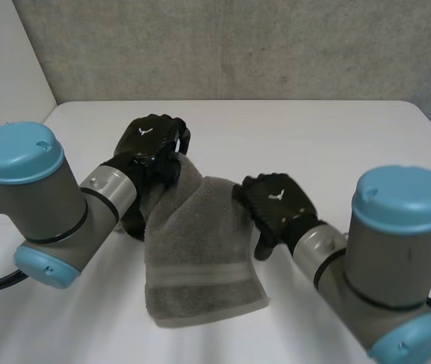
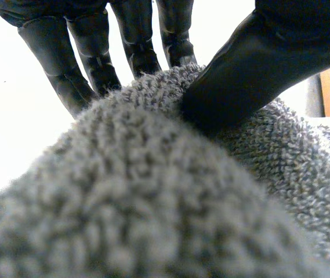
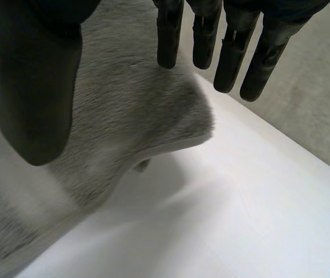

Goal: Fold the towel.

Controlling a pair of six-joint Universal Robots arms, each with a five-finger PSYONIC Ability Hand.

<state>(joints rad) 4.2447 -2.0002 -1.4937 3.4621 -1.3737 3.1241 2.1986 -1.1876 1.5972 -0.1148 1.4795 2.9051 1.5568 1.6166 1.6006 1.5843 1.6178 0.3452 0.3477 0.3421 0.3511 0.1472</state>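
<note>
Behind, grey wall (image 1: 238, 45), left hand (image 1: 151, 144) pinching towel (image 1: 200, 250)

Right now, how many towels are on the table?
1: a grey towel, middle of the table; the left hand pinches its far corner, the right hand is at its right edge.

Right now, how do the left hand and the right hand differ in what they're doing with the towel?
Grip: the left hand pinches the towel between its thumb and the rest of the hand; the right hand has straight fingers and pinches nothing.
Place: the left hand is at the towel's far end, which it holds raised; the right hand is at the towel's side edge, nearer the middle.
Both are black and over the white table.
</note>
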